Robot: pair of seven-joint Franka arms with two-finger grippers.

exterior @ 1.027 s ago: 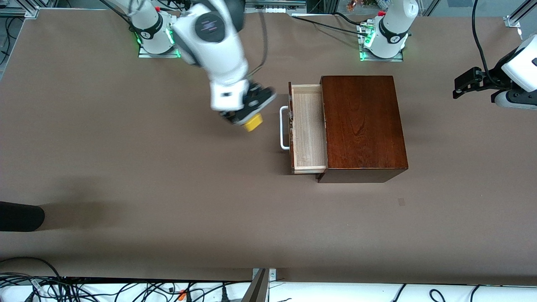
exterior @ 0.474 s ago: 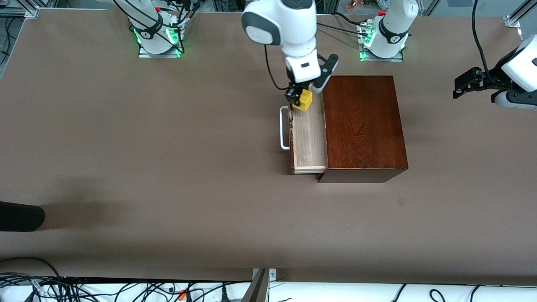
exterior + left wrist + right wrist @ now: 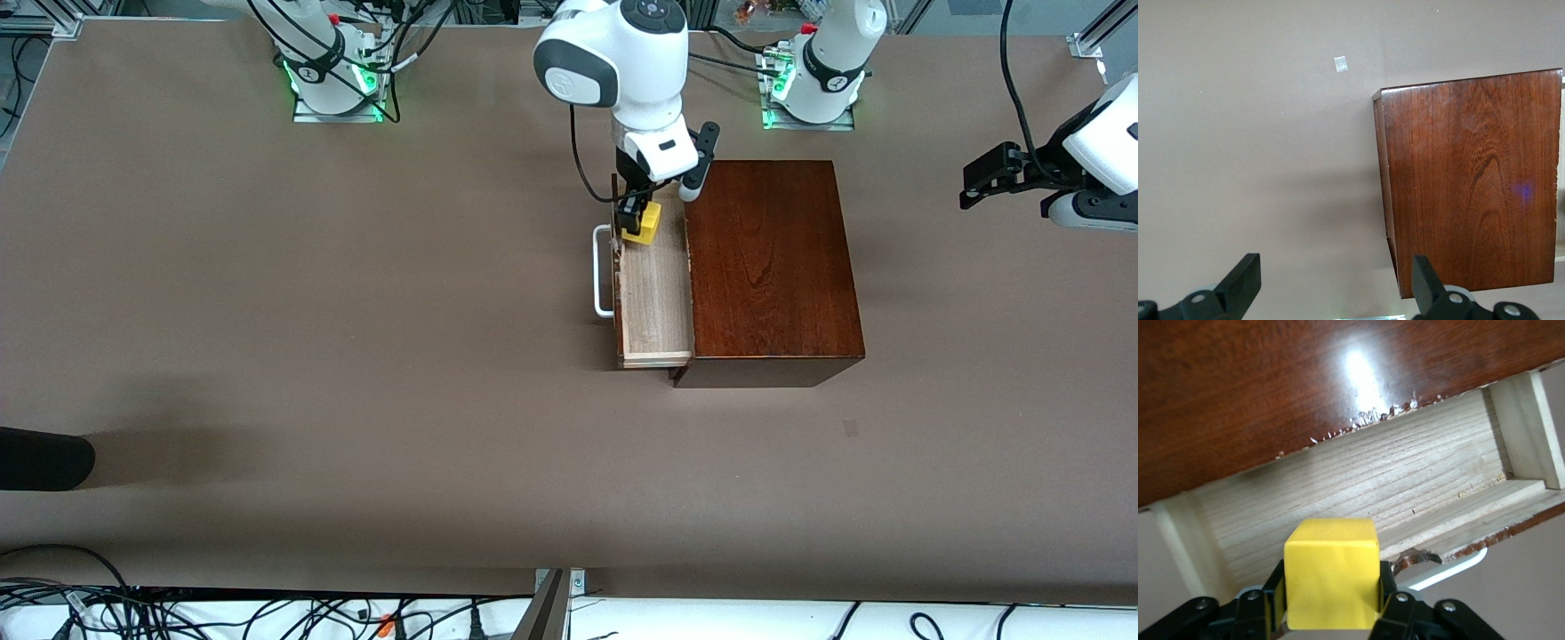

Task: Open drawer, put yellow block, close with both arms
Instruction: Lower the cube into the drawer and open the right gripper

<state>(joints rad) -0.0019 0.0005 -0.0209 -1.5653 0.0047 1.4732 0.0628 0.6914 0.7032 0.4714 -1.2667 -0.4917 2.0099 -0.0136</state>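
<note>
The drawer (image 3: 656, 293) stands pulled out of the dark wooden box (image 3: 769, 267), its white handle (image 3: 603, 271) facing the right arm's end of the table. My right gripper (image 3: 637, 216) is shut on the yellow block (image 3: 644, 224) and holds it over the drawer's end nearest the robots' bases. The right wrist view shows the yellow block (image 3: 1331, 573) clamped between the black fingers (image 3: 1388, 597), above the pale drawer floor (image 3: 1405, 480). My left gripper (image 3: 982, 182) waits open over the left arm's end of the table; its wrist view looks down at the box (image 3: 1471, 180).
A dark rounded object (image 3: 44, 458) lies at the table's edge toward the right arm's end. A small pale mark (image 3: 851, 428) sits on the brown table nearer the front camera than the box. Cables run along the near edge.
The right arm swung the yellow block from over the bare table beside the handle to over the open drawer, then sank a little. The left arm has not moved.
</note>
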